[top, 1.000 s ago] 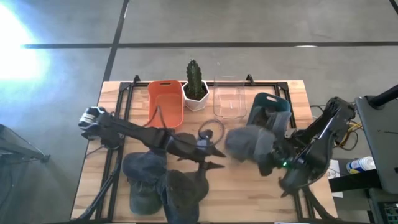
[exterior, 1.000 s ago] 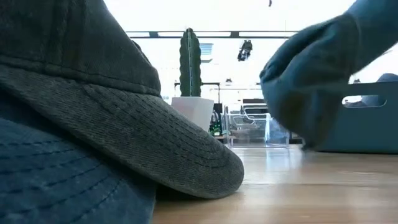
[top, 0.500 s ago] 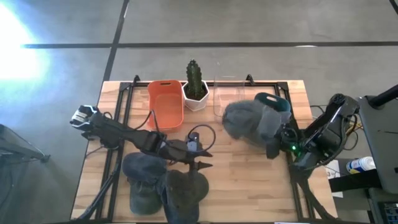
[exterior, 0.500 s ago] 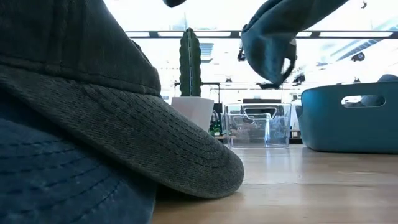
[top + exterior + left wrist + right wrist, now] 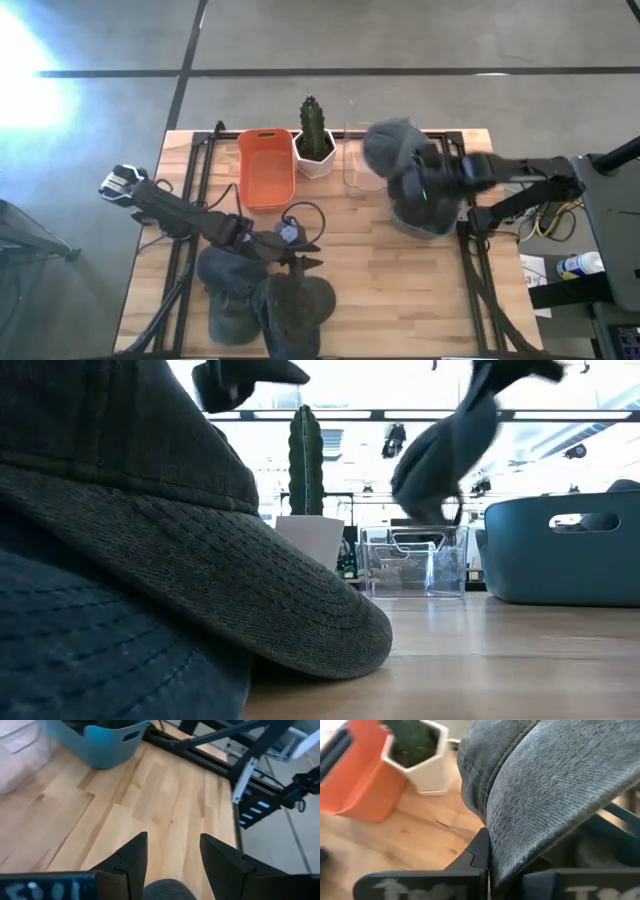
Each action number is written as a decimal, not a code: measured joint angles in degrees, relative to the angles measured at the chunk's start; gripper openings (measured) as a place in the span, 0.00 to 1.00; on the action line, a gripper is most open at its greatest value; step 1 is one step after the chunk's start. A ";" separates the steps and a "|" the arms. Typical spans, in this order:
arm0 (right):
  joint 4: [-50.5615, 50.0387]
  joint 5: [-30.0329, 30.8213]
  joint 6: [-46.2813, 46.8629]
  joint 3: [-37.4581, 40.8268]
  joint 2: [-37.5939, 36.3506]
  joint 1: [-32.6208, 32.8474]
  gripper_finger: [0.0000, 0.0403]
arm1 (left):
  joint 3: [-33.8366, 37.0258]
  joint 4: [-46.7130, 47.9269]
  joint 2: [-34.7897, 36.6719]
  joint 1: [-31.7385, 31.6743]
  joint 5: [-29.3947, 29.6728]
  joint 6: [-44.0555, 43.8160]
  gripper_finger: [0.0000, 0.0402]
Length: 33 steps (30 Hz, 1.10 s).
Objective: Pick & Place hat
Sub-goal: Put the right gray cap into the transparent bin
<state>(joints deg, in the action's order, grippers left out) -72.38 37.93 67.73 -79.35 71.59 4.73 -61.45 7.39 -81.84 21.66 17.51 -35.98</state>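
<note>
Right tool (image 5: pixel 425 190) first: I have it clamped on the brim of a grey denim cap (image 5: pixel 392 150), and my right wrist camera shows the ribbed fabric (image 5: pixel 555 795) pinched between the dark fingers (image 5: pixel 479 851). From above, I see the cap hanging in the air over the far right part of the wooden slatted surface (image 5: pixel 380 290), above the teal plastic bin (image 5: pixel 435 215) and just beside the clear plastic box (image 5: pixel 358 165). In the level camera the cap (image 5: pixel 440 455) dangles above the clear box (image 5: pixel 415 565), with the teal bin (image 5: pixel 560 550) to one side of it, not touching either.

My left tool (image 5: pixel 300 262) sits high over the near middle of the surface, fingers spread apart and holding nothing; through its wrist camera I see the two dark fingers (image 5: pixel 132 855) standing open over bare wood, the rounded top of a dark grey cap (image 5: pixel 167 890) just beneath them and the teal bin (image 5: pixel 107 742) farther off. From overhead, that dark grey cap (image 5: pixel 300 310) lies at the near edge just beside a blue-grey denim cap (image 5: pixel 232 290), the two touching. They fill the near side of the level camera, the dark brim (image 5: pixel 200 570) lying over the bluer fabric (image 5: pixel 100 660).

Along the far edge I see an orange plastic bin (image 5: pixel 265 165) and just beside it a green cactus in a white hexagonal pot (image 5: pixel 314 135).
</note>
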 joint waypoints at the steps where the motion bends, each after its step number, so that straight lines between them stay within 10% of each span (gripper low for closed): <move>1: 4.67 -3.03 -5.53 0.44 -0.11 -3.15 0.03 | 0.27 0.05 0.46 0.23 0.60 -0.16 0.43; 12: 17.09 -32.27 -21.00 6.55 2.95 -30.41 0.03 | 1.87 0.25 2.60 4.40 3.97 -2.71 0.43; 17: 21.34 -44.20 -22.57 8.48 8.14 -34.20 0.03 | 2.91 3.13 2.62 6.43 8.28 -5.42 0.43; 28: 19.95 -45.99 -22.52 7.86 18.31 -35.62 0.10 | 3.52 7.32 3.04 8.94 8.34 -11.99 0.43; 33: 20.69 -59.79 -23.91 7.60 20.09 -37.99 0.12 | 3.53 7.86 3.04 9.28 8.52 -12.34 0.43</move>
<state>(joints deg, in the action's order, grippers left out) -51.68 -21.87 43.82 -71.75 91.68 -33.25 -57.92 15.25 -78.81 30.93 26.03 -48.33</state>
